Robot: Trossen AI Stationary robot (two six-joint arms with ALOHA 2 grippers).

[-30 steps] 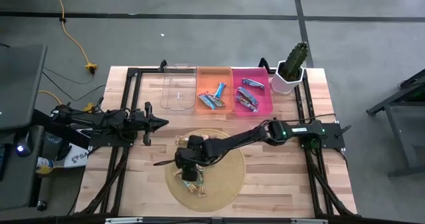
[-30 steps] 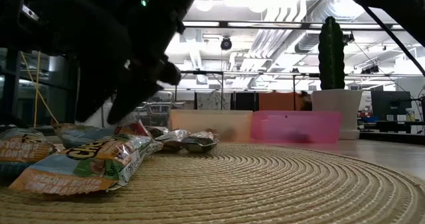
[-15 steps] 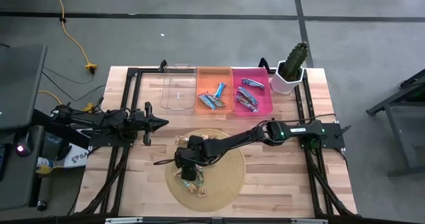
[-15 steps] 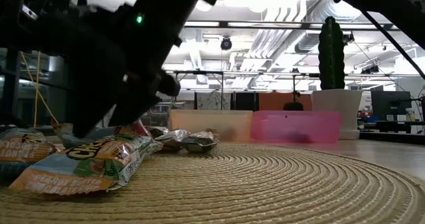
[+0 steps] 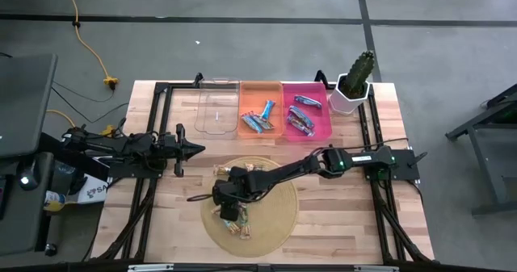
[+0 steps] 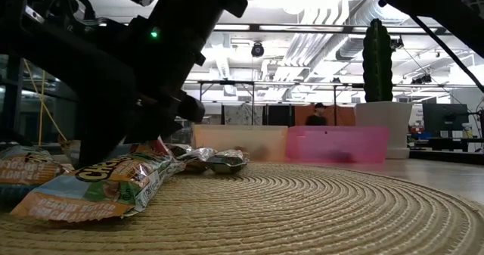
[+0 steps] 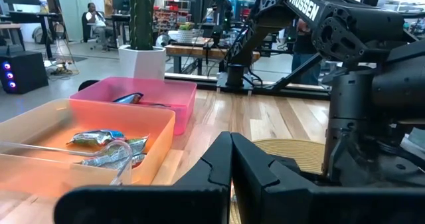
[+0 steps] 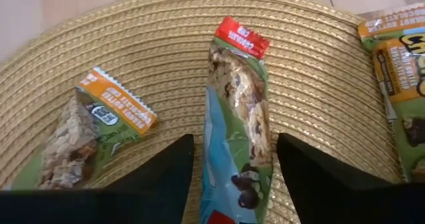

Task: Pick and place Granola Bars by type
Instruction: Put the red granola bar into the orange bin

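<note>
The right gripper (image 5: 227, 210) hangs low over the mat (image 5: 279, 215), fingers spread wide and empty, straddling a bar (image 8: 238, 137), seemingly to grasp it. The left gripper (image 5: 196, 148), fingers together, waits off the mat.

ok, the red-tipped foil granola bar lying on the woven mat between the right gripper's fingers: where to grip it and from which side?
Grip the red-tipped foil granola bar across its narrow width at mid-length, coming straight down from above. It lies flat on the woven straw mat, long axis running between the right gripper's open fingers, which already straddle it. The orange-tipped bar beside it lies apart, leaving finger room.
</note>
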